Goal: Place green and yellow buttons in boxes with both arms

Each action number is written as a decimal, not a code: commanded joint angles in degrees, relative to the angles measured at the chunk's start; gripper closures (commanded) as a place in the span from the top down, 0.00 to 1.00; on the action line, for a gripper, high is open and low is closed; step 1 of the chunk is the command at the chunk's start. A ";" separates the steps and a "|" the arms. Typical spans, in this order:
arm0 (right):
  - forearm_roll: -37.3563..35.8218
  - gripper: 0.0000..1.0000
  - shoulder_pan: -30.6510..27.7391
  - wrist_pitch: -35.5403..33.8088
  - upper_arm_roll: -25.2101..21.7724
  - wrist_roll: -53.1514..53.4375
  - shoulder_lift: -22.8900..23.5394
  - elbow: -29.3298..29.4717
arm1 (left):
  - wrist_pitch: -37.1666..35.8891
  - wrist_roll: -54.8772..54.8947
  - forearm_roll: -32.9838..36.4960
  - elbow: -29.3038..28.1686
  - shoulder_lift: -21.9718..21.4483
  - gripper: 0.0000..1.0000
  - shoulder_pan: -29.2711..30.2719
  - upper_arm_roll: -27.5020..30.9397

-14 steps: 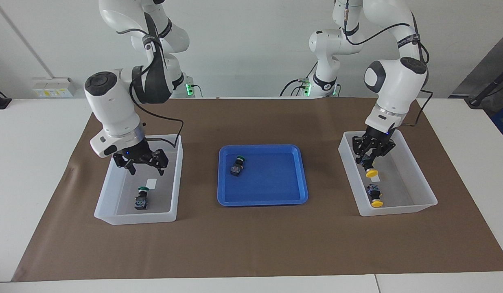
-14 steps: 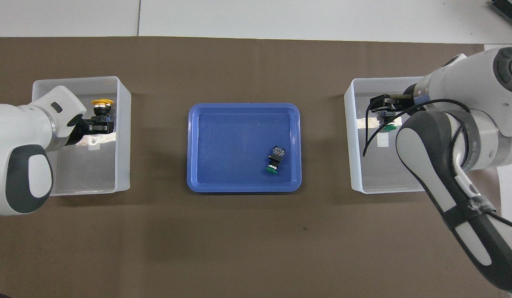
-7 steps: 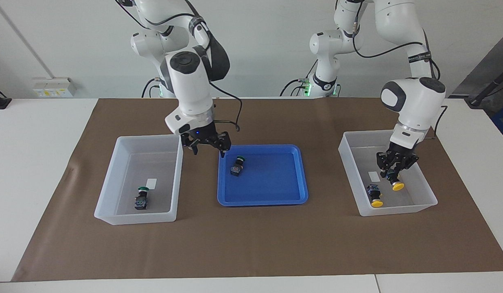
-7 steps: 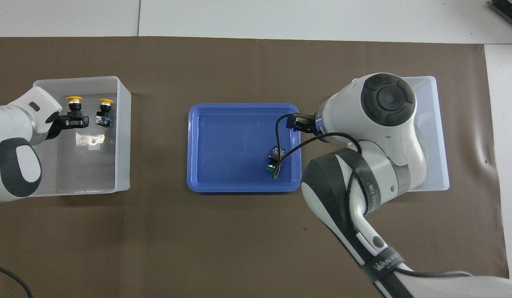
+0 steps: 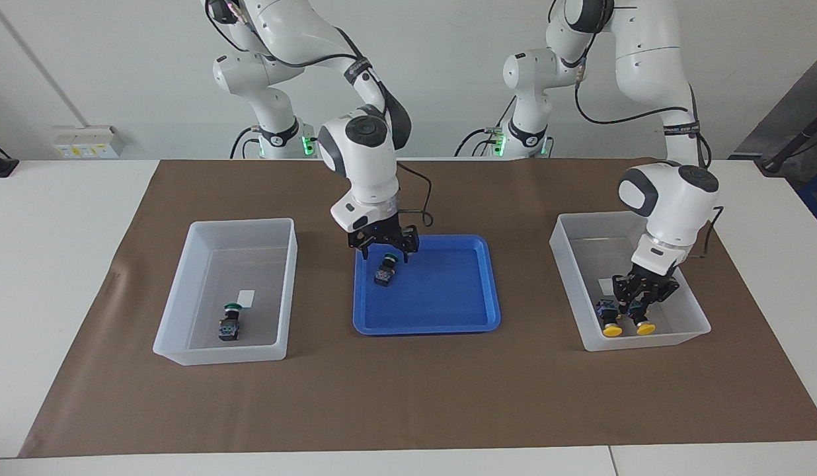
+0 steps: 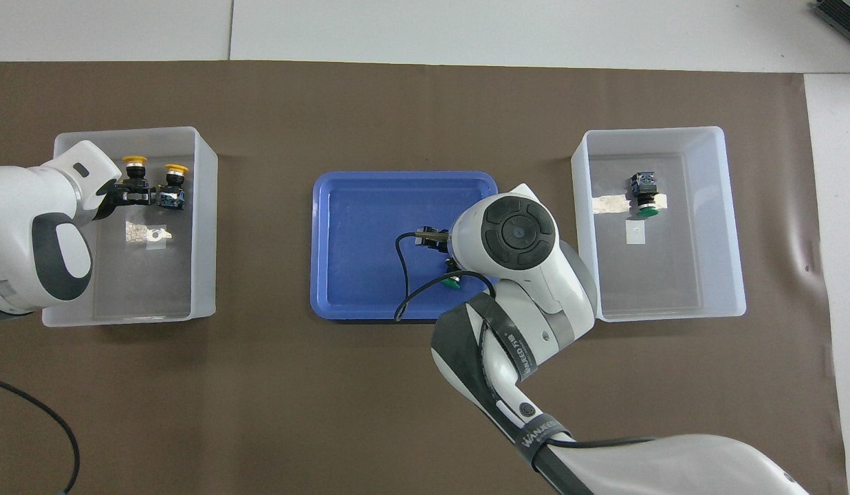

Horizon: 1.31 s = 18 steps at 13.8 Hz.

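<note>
A brown mat (image 5: 408,396) covers the table. In its middle sits a blue tray (image 5: 448,311), with a clear box (image 5: 184,330) near the right arm's end and another (image 5: 686,317) near the left arm's end.

The right gripper (image 5: 384,251) hangs with fingers apart over the tray's green button (image 5: 385,271). The left gripper (image 5: 640,301) is clamped on a yellow button (image 5: 642,322), low in its box beside a second yellow button (image 5: 609,317). Another green button (image 5: 229,322) lies in the first box.

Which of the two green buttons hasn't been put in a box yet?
The green button lying in the blue tray, right under the right gripper. The other green button already sits in the clear box toward the right arm's end.
</note>
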 commanded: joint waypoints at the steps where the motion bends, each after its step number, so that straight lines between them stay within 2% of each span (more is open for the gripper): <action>1: -1.34 1.00 0.84 4.51 0.03 2.55 3.42 -0.49 | 0.83 0.94 -0.12 0.95 0.45 1.00 0.16 -0.57; 3: -4.23 1.00 1.55 5.92 0.03 4.66 5.97 -0.58 | 0.48 0.85 -0.12 1.65 -0.60 1.00 0.07 -0.57; 4: -5.38 1.00 1.55 5.49 0.03 4.67 5.98 -0.67 | -0.31 0.94 -0.12 1.31 -2.95 1.00 0.07 -0.48; 5: -5.56 0.86 1.55 5.58 0.03 4.67 5.98 -0.76 | -1.62 0.94 -0.12 1.04 -5.59 1.00 0.16 -0.48; 6: -5.56 0.66 1.38 5.67 0.03 4.67 5.98 -0.76 | -5.55 0.77 -0.12 1.04 -8.83 1.00 0.07 -0.48; 7: -5.65 0.36 1.38 5.75 0.03 4.67 5.98 -0.76 | -9.85 0.51 -0.12 0.95 -11.65 1.00 -0.02 -0.48; 8: -5.65 0.00 1.55 5.23 -0.06 4.75 5.98 -0.58 | -13.64 0.42 -0.12 0.95 -14.37 1.00 -0.19 -0.57; 10: -5.65 0.00 1.38 3.92 -0.06 4.93 5.63 0.29 | -20.32 0.24 -0.12 0.34 -20.09 1.00 -1.16 -0.57; 13: -5.39 0.00 -1.69 -4.86 -0.06 2.48 -1.37 1.62 | -31.13 -0.81 0.05 0.95 -26.25 1.00 -1.77 -1.45; 15: -4.60 0.00 -5.02 -9.51 -0.06 -3.56 -5.87 1.62 | -35.80 -3.70 2.59 2.87 -27.32 1.00 -3.79 -1.98; 18: -4.60 0.00 -13.71 -13.92 -0.06 -22.24 -8.96 1.44 | -46.59 -7.23 6.55 14.00 -24.79 1.00 -5.03 -2.42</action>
